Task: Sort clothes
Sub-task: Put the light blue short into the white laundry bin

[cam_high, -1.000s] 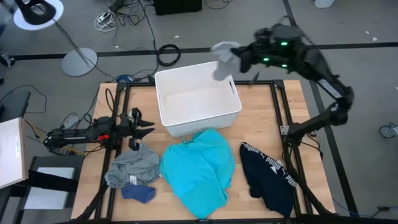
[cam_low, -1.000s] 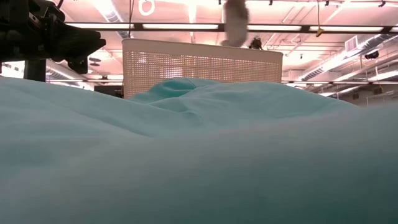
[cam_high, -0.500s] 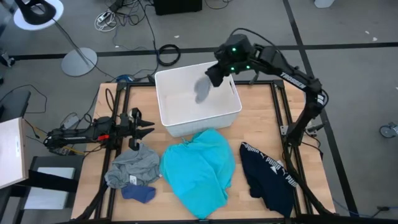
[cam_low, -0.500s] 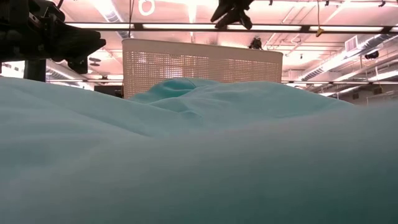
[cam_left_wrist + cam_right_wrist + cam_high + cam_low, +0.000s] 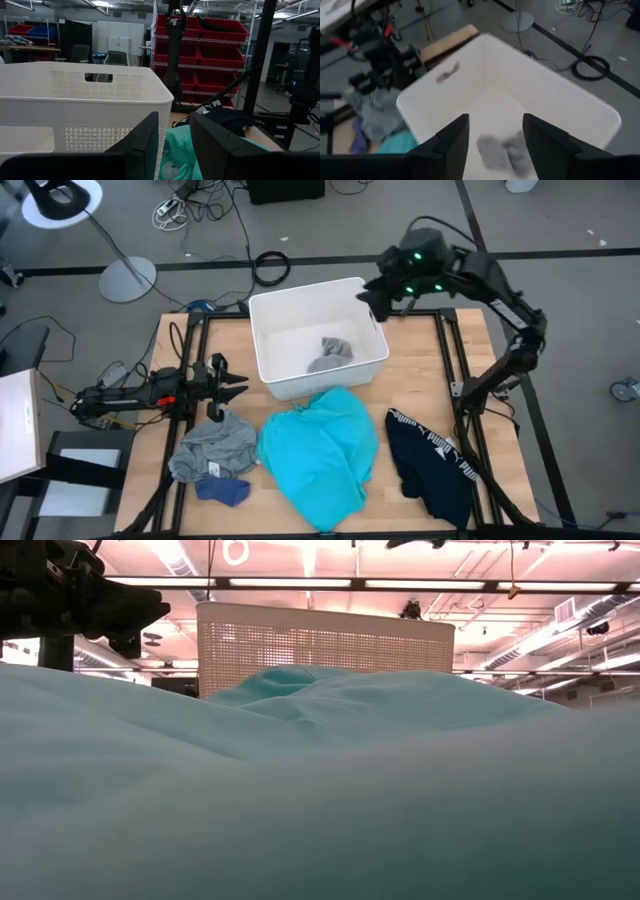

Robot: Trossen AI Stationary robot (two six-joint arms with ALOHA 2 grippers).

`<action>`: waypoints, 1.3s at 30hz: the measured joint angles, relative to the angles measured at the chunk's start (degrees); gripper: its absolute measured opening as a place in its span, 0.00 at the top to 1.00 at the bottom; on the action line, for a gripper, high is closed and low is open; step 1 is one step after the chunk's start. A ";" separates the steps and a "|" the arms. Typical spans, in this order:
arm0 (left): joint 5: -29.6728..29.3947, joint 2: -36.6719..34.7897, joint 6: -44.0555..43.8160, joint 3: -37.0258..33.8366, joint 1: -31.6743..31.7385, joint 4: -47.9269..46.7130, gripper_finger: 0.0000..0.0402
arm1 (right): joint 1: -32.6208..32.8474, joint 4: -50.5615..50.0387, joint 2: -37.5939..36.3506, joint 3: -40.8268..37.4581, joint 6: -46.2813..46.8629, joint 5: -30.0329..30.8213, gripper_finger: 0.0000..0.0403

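A small grey garment (image 5: 330, 355) lies on the floor of the white bin (image 5: 270, 320); it also shows in the right wrist view (image 5: 505, 150). My right gripper (image 5: 368, 292) is open and empty above the bin's far right corner. The large turquoise garment (image 5: 320, 452) lies spread on the table in front of the bin. The navy garment with the white-lettered band (image 5: 432, 465) lies at the near right. A grey garment (image 5: 212, 448) and a small blue piece (image 5: 222, 491) lie at the near left. My left gripper (image 5: 243, 386) is open, about level with the rim, left of the bin.
The white bin's perforated wall (image 5: 320, 645) stands at the table's far middle. Cables, a lamp base (image 5: 127, 278) and a cable coil (image 5: 270, 266) lie on the floor beyond the table. Red shelf bins (image 5: 210, 45) stand in the room behind.
My right gripper carried the small grey garment from beyond the bin's far right corner over the bin and let it go; the garment has fallen to the bin's floor. The gripper has then drawn back toward the bin's far right corner.
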 joint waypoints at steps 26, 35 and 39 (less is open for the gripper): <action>0.02 0.00 0.01 0.00 -0.01 -0.02 0.71 | 40.32 -14.60 -18.49 -43.52 43.05 25.31 0.56; 0.03 0.02 0.00 0.00 0.00 0.01 0.71 | 41.98 21.51 -14.60 -62.45 35.25 19.91 0.56; 0.02 0.00 0.02 0.00 -0.01 0.02 0.71 | 41.96 33.79 -10.22 -65.93 30.77 17.69 0.57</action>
